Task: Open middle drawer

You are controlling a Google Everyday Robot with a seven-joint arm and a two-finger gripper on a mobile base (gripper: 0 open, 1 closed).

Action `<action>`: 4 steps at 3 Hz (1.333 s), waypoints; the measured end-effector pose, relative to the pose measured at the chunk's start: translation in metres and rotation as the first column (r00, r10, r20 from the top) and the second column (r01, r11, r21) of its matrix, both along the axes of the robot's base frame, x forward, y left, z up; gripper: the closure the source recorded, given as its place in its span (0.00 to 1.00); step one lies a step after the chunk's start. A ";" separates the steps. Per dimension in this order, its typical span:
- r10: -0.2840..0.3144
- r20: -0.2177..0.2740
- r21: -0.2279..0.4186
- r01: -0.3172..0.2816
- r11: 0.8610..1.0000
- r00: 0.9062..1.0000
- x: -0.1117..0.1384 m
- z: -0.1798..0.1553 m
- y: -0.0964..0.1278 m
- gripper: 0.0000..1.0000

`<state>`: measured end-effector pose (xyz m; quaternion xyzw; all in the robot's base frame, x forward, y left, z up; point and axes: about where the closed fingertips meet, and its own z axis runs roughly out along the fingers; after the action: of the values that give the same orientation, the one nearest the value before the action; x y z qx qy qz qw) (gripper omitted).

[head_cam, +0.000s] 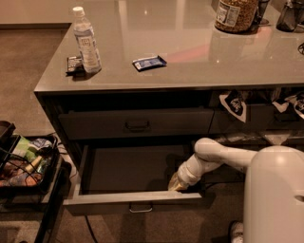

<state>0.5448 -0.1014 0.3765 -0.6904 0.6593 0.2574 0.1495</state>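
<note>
Hanging the gripper inside the right end of the middle drawer, just behind its front panel, not revealing whether clamped or spread, with that drawer jutting out below the closed upper drawer.
</note>
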 end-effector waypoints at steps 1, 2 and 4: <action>0.002 -0.008 0.004 -0.002 1.000 1.000 -0.019 -0.001 0.000 1.00; -0.020 0.032 0.004 0.020 1.000 0.999 -0.035 -0.004 0.003 1.00; -0.053 0.103 -0.013 0.055 0.998 0.993 -0.072 -0.007 0.007 1.00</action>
<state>0.4726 -0.0944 0.3691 -0.6857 0.6713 0.2123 0.1846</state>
